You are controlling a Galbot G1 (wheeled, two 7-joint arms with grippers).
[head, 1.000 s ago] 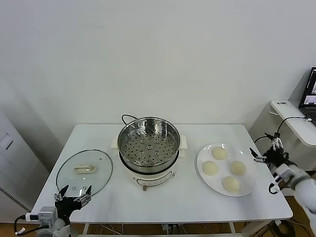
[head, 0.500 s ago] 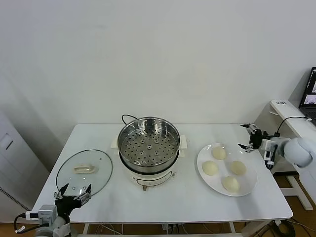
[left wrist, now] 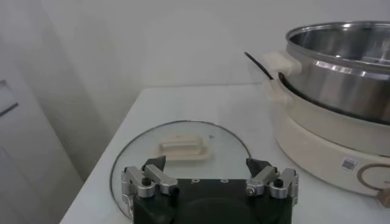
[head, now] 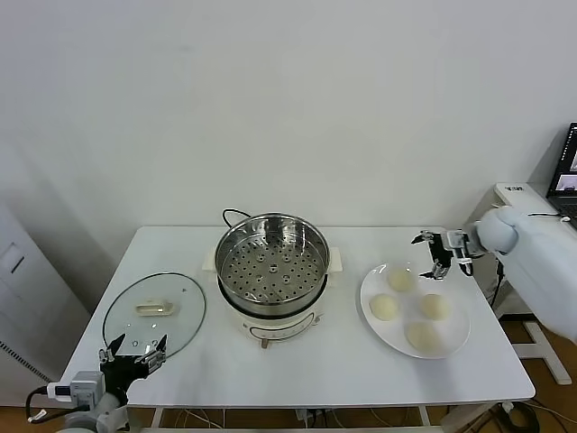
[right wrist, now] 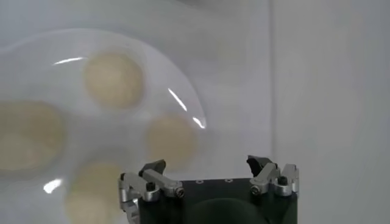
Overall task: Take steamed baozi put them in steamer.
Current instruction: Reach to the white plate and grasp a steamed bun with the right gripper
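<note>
Four steamed baozi [head: 400,280] are seen as round domes on a white plate [head: 458,339] at the right side of the table [head: 343,361]; being round, no long axis or pointing direction can be given for them. They are arranged in a loose diamond, apart from one another: one at the far side, one at the near side [head: 422,336], and two between [head: 385,308] [head: 435,307]. In the right wrist view the same four buns [right wrist: 113,79] are shown on the plate [right wrist: 183,100], slightly blurred.

The steamer [head: 271,262] is placed at the table's centre, upright on its white cooker base [head: 270,330], with its perforated bottom bare and nothing inside. A black cord [head: 231,215] is seen behind it. A glass lid [head: 153,311] with a white handle [head: 155,309] lies flat to the left of the steamer, near but apart from it.

The right gripper [head: 432,252] is held above the far edge of the plate, just beside the farthest bun, with its fingers [right wrist: 149,179] spread apart and nothing between them. No object stands between it and the buns. The left gripper [head: 133,355] is parked low at the near left table edge, by the lid's near rim, its fingers [left wrist: 149,176] likewise spread and empty.
</note>
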